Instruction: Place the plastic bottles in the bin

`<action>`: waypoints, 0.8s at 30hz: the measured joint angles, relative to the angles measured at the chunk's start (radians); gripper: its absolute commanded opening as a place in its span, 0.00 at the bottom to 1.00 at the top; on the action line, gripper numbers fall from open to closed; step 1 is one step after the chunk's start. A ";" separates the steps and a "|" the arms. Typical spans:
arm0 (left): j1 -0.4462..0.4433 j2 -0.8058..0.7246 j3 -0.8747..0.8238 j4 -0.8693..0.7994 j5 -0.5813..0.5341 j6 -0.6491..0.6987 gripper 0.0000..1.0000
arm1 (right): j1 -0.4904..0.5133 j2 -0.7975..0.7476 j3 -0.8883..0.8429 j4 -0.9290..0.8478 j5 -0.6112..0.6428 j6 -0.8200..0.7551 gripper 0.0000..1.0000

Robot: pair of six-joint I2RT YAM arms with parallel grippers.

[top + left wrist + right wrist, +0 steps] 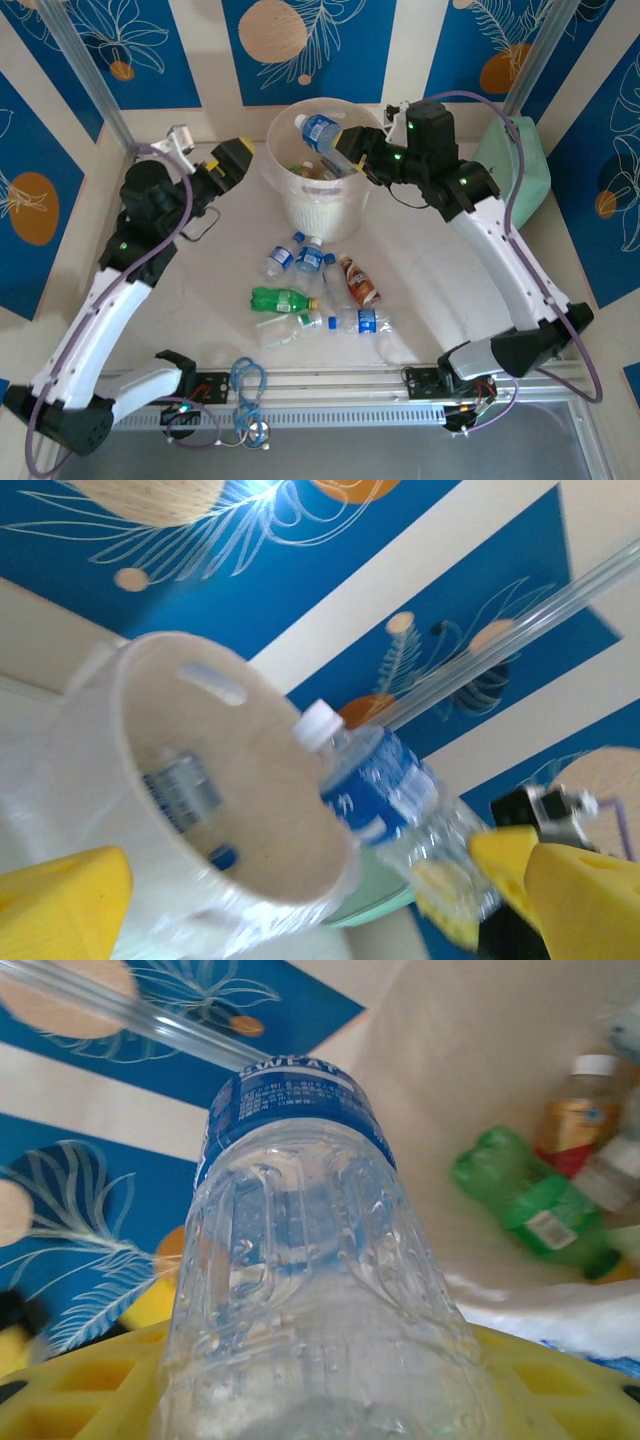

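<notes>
Risk: released here, the blue-labelled bottle (322, 131) pinched by the right end effector (352, 155) could strike the rim of the bin (300, 205) and tumble out; left end effector (233, 160) gapes wide, empty.

The mouth of the bin (285, 205) is partly taken: my right fingers (570, 1390), clamped on a clear bottle (320, 131), hang over its right rim, so only the near-left part is free from above. My left fingers (60, 905), spread wide, sit just beside the bin's left wall. In front of the bin, loose bottles (310, 290) crowd the worktop (210, 300), with bare worktop on either side. A mint-green case (522, 160) blocks the far right.
</notes>
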State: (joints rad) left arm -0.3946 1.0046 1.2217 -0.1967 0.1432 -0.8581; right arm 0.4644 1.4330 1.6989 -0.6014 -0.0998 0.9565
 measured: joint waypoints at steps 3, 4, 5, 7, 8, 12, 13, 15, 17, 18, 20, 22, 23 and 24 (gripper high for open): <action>0.000 -0.055 -0.032 -0.121 -0.018 0.071 0.99 | -0.029 0.069 0.043 -0.045 0.003 -0.027 0.64; 0.000 -0.070 -0.054 -0.157 -0.023 0.085 0.99 | -0.039 0.097 0.068 -0.066 0.005 -0.037 0.71; 0.000 -0.083 -0.079 -0.191 -0.027 0.099 0.98 | -0.049 0.123 0.096 -0.081 0.006 -0.048 0.78; 0.000 -0.100 -0.124 -0.254 -0.039 0.114 0.95 | -0.068 0.168 0.153 -0.109 0.007 -0.069 0.87; 0.000 -0.106 -0.146 -0.284 -0.045 0.124 0.94 | -0.076 0.186 0.179 -0.120 0.007 -0.081 0.89; 0.000 -0.111 -0.202 -0.377 -0.056 0.149 0.91 | -0.094 0.205 0.239 -0.154 0.013 -0.113 0.91; 0.000 -0.111 -0.212 -0.394 -0.059 0.158 0.90 | -0.094 0.201 0.248 -0.156 0.015 -0.120 0.91; 0.000 -0.108 -0.228 -0.419 -0.059 0.174 0.88 | -0.092 0.192 0.252 -0.157 0.018 -0.129 0.90; 0.000 -0.097 -0.240 -0.434 -0.059 0.190 0.86 | -0.084 0.174 0.251 -0.166 0.024 -0.140 0.89; 0.000 -0.089 -0.245 -0.439 -0.059 0.200 0.86 | -0.076 0.163 0.249 -0.170 0.030 -0.146 0.89; 0.000 -0.070 -0.269 -0.433 -0.056 0.224 0.85 | -0.044 0.125 0.232 -0.170 0.053 -0.168 0.90; 0.000 -0.056 -0.311 -0.415 -0.047 0.251 0.85 | 0.010 0.068 0.191 -0.170 0.078 -0.196 0.90; 0.000 -0.047 -0.333 -0.410 -0.042 0.263 0.85 | 0.045 0.034 0.167 -0.169 0.091 -0.211 0.90; 0.000 -0.036 -0.355 -0.402 -0.039 0.270 0.84 | 0.077 0.003 0.142 -0.166 0.103 -0.225 0.90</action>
State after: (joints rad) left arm -0.3946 0.9684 0.8669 -0.5983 0.1047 -0.5877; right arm 0.5415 1.4364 1.8408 -0.7673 0.0032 0.7319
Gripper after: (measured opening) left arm 0.851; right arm 0.897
